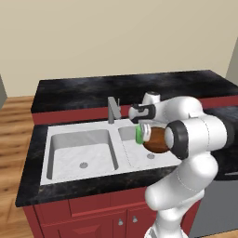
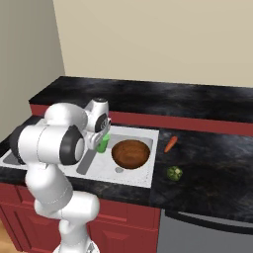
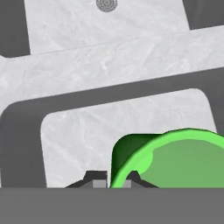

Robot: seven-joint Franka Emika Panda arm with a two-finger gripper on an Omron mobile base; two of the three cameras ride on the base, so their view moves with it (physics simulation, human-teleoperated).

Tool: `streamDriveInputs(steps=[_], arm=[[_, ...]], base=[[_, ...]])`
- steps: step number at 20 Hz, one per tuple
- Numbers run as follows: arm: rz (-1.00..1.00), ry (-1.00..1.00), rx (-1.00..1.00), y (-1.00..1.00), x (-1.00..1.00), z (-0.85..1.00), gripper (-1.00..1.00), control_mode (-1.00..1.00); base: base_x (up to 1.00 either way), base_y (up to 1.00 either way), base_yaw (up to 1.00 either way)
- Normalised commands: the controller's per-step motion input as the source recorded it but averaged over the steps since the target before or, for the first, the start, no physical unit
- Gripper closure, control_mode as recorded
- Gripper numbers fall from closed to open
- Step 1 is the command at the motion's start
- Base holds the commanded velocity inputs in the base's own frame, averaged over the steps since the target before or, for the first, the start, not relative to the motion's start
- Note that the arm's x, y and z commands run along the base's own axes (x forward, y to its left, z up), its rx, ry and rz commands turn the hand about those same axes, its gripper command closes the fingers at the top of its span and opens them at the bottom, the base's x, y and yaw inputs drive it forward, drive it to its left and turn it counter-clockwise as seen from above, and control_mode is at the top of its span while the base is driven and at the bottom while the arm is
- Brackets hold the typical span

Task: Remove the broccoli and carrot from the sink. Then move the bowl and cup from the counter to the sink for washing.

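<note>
The cup (image 3: 175, 159) sits large at the lower right, bright green, its open mouth facing the camera so the paler inside shows within a lighter rim. A darker green patch of its outer wall shows at the left of that rim. The gripper (image 3: 113, 179) is at the bottom, its two dark fingertips (image 3: 97, 177) close together with the cup's rim pinched between them. Behind lies the sink (image 3: 87, 70), white-grey and marbled: one basin directly beyond the cup, a pale divider band crossing above it, and a second basin at the top with a round drain (image 3: 106, 5) at its edge.
</note>
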Motion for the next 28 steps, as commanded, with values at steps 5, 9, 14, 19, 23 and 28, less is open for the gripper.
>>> streamDriveInputs(steps=[5, 9, 14, 19, 23, 28], arm=[[0.00, 0.00, 0.00, 0.04, 0.21, -0.31, 1.00, -1.00], [0.00, 0.00, 0.00, 0.07, 0.19, -0.30, 1.00, -1.00], [0.00, 0.00, 0.00, 0.06, 0.14, -0.30, 1.00, -1.00], [0.00, -0.01, -0.01, 0.05, 0.05, -0.26, 1.00, -1.00], [0.00, -0.04, -0.03, 0.05, 0.00, -0.25, 1.00, -1.00], [0.00, -0.05, -0.03, 0.06, 0.00, -0.28, 1.00, -1.00]], base=[[0.00, 0.00, 0.00], [0.00, 0.00, 0.00], [0.00, 0.00, 0.00], [0.00, 0.00, 0.00], [0.00, 0.00, 0.00], [0.00, 0.00, 0.00]])
